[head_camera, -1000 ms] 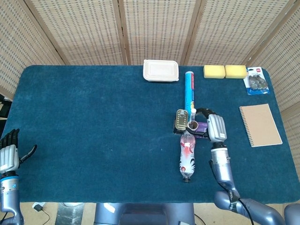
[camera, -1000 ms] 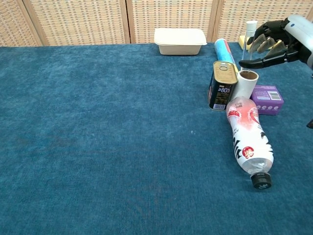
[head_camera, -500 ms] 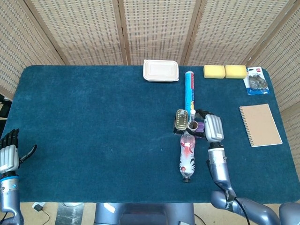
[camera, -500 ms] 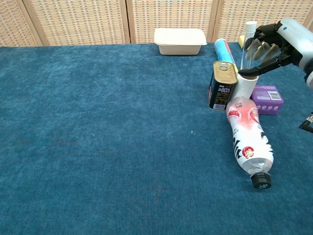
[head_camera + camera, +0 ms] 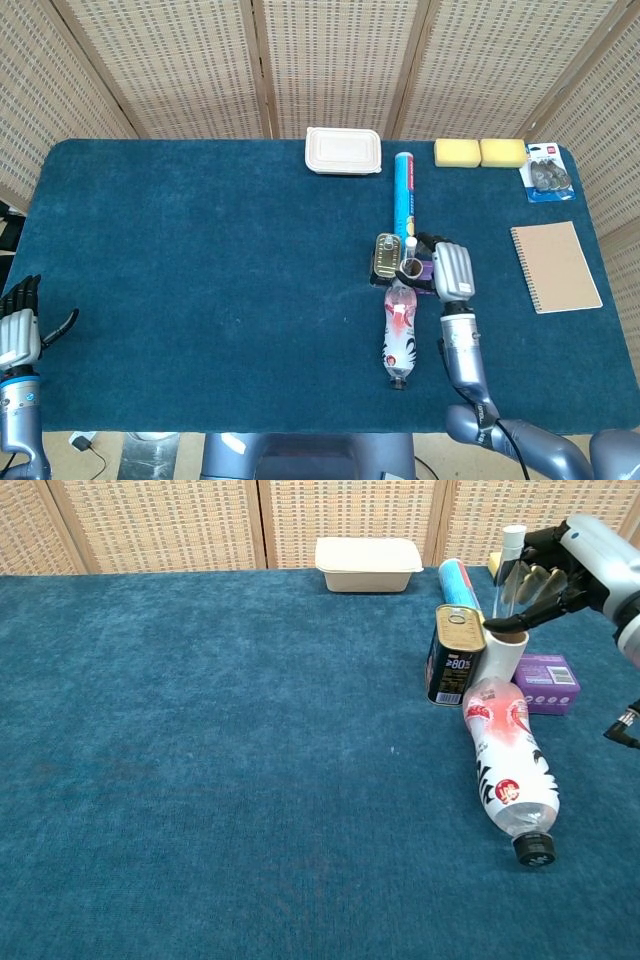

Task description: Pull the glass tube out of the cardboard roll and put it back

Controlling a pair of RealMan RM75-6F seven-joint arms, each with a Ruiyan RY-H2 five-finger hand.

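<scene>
the scene was set in a staged robot test area, not a lived-in room: a table (image 5: pixel 200 300) was covered in blue carpet, woven folding screens (image 5: pixel 330 60) were stood behind it, and unrelated household goods were laid out, including sponges (image 5: pixel 480 152) and a notebook (image 5: pixel 556 266).

A blue-carpeted bench (image 5: pixel 200 260) carries the clutter. Taking the upright tin can (image 5: pixel 455 654) as landmark: a blue cylinder (image 5: pixel 403 187) lies just behind it, pointing to the far edge; a white lidded container (image 5: pixel 343 150) sits farther back and to the left. A plastic bottle (image 5: pixel 508 767) lies on its side in front of the can, cap toward the near edge. A purple box (image 5: pixel 547 683) rests to its right. Two yellow sponges (image 5: pixel 480 152), a blister pack (image 5: pixel 547 174) and a spiral notebook (image 5: pixel 555 266) lie well right.
</scene>
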